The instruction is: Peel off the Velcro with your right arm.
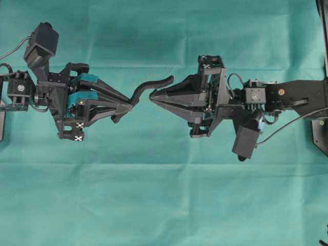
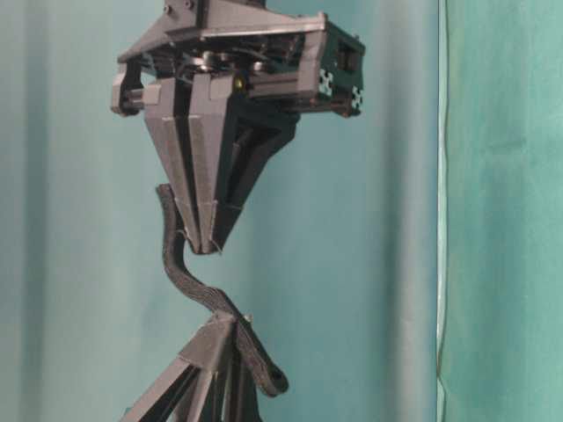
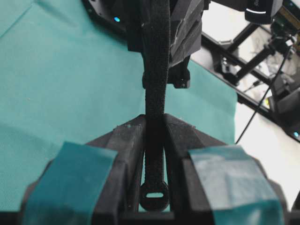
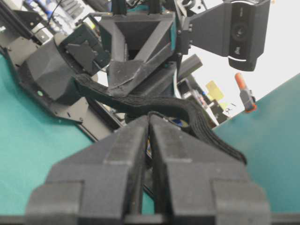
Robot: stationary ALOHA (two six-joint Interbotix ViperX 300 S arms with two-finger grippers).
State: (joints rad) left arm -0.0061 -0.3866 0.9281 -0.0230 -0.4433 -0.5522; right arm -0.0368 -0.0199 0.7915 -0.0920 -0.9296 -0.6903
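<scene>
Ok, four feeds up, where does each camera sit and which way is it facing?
Overhead: above, facing down at the green cloth; both arms, left gripper holding the Velcro, right gripper beside it.
Table-level: low, looking across the arms' line; right gripper faces the left one.
Left wrist: behind the teal-padded fingers, looking along the Velcro.
Right wrist: behind its shut fingers, facing the left gripper.
All four share the Velcro.

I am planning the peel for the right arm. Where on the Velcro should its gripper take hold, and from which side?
Probably the free tail of the Velcro, which curves in the air beyond the left gripper clamping the other end. Come from the right in the overhead view. The right gripper is shut, so it must open first.
</scene>
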